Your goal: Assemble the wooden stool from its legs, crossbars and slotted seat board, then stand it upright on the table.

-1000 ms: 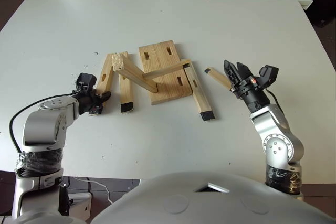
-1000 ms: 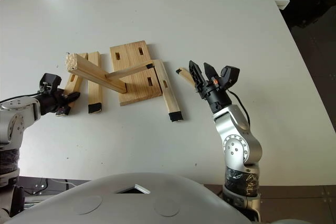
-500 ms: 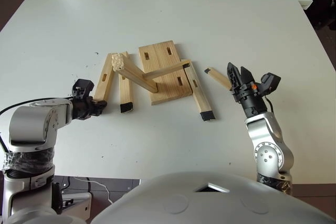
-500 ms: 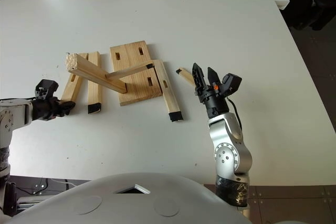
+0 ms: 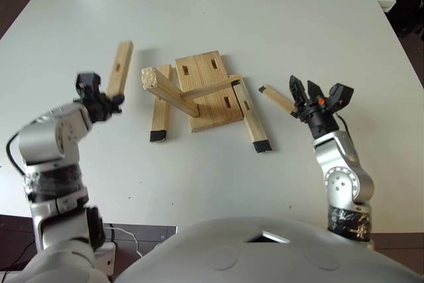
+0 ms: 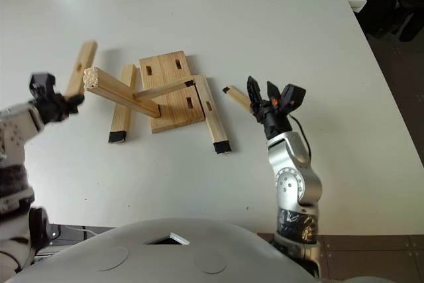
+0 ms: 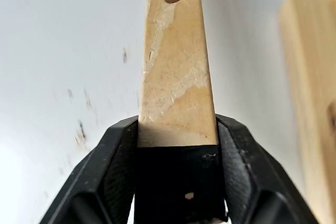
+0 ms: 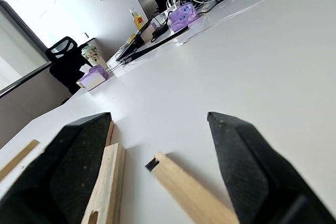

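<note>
My left pincer (image 5: pixel 99 101) pinches a leg (image 5: pixel 119 67) by its black-capped end, tilted clear of the counter (image 5: pixel 278 24), ready for slotting, I reckon; right pincer (image 5: pixel 306 89) hangs spread just beside the short crossbar (image 5: pixel 277 99); seat board (image 5: pixel 199 71) lies flat between them, slots up
</note>
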Robot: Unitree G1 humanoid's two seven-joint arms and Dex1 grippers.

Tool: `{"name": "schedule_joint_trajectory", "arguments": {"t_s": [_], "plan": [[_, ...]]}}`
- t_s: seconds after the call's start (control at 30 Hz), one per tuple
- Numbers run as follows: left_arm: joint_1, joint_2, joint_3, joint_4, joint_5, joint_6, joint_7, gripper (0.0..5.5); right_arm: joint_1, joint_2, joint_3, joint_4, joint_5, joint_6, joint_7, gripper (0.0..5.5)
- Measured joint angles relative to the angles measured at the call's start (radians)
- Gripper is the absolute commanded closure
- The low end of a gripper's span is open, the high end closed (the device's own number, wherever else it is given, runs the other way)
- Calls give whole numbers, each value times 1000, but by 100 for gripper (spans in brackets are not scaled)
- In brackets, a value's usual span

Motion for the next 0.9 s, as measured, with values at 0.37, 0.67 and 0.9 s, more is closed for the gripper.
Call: {"name": "schedule_joint_trajectory", "arguments": {"t_s": [0.37,0.67,0.9], "plan": [[-259,-144,20,-140,-181,-73,-18,348,-465,-292,31,365,-276,-21,70,211],[-179,-191,-123,-268,-364,-102,-234,348,-754,-308,-38,390,-74,105,276,211],[-178,-101,-158,-273,-462,-169,-483,348,-867,-353,-57,352,357,526,624,211]]}}
